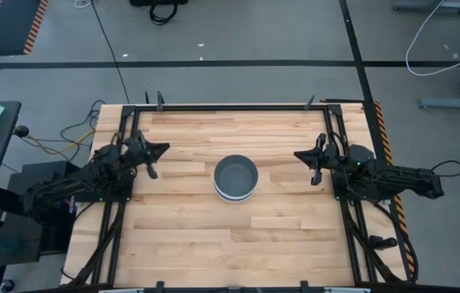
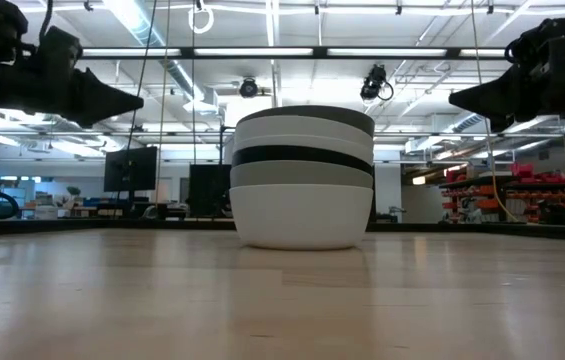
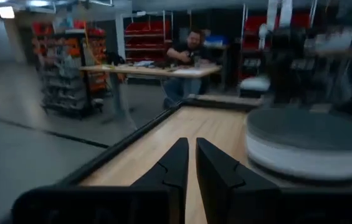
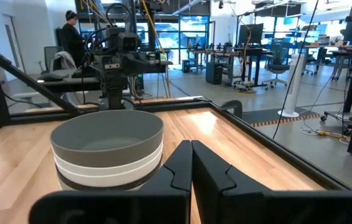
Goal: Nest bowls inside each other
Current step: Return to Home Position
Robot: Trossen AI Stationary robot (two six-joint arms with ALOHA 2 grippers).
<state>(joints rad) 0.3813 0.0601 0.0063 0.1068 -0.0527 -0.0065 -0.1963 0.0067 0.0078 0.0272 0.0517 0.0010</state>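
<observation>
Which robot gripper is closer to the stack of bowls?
Right, but only just. The right gripper hangs off one side of the stack of bowls, the left gripper off the opposite side, both apart from it.

Pale wooden desk (image 1: pixel 181 236) of glued plank strips, smooth with a low satin sheen. Stack of round grey, white and black bowls (image 2: pixel 302 175): smooth, matt walls. Left claw (image 3: pixel 191 144) and right claw (image 4: pixel 192 146): dark, matt, plastic-looking fingers. Black metal frame rail (image 1: pixel 238 107) edging the desk.

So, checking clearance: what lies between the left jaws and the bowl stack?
Only bare tabletop, shown in the high view, up to the bowl stack.
</observation>
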